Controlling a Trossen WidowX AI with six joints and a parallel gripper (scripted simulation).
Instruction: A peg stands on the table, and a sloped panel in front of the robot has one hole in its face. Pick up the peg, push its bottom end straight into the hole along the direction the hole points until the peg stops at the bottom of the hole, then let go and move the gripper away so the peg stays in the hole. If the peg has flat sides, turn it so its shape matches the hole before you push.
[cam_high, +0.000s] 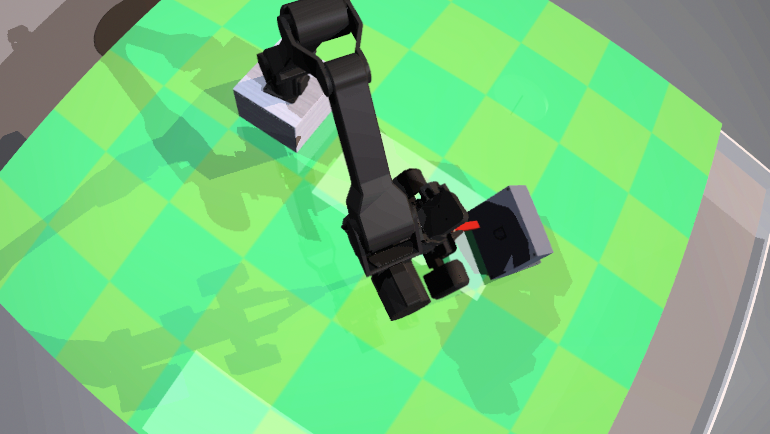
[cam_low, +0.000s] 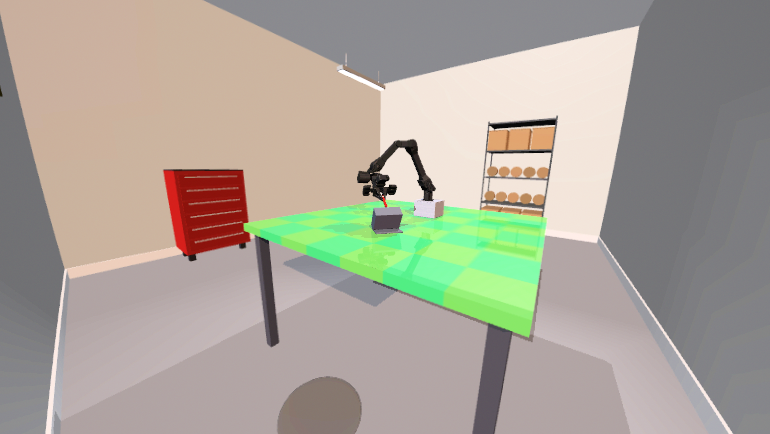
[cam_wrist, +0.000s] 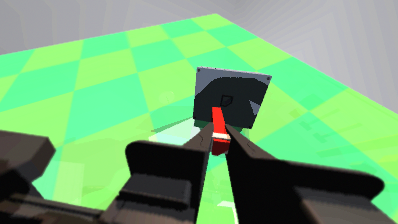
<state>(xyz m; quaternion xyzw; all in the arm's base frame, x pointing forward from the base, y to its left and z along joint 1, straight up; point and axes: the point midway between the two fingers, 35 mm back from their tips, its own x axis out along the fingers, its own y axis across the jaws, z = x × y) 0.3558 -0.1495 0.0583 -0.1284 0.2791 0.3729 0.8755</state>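
Observation:
My gripper (cam_wrist: 218, 127) is shut on the red peg (cam_high: 468, 225) (cam_low: 385, 202) (cam_wrist: 218, 121). The peg is tilted, and its free end points toward the sloped panel (cam_high: 491, 258) (cam_low: 387, 219) (cam_wrist: 207, 81). The panel's dark grey face is mostly in shadow. Its one hole (cam_high: 499, 232) (cam_wrist: 226, 101) shows as a small angular outline with flat sides. In the wrist view the peg's end appears just below and left of the hole, over the face's lower part. The peg is outside the hole; the exact gap to the face cannot be told.
The panel stands on the green checkered table (cam_high: 582, 301) (cam_low: 431, 269) (cam_wrist: 110, 100). The arm's base sits on a pale block (cam_high: 269, 110) (cam_low: 429, 208), behind the gripper. A red drawer cabinet (cam_low: 210, 210) and a shelf rack (cam_low: 520, 152) stand away from the table.

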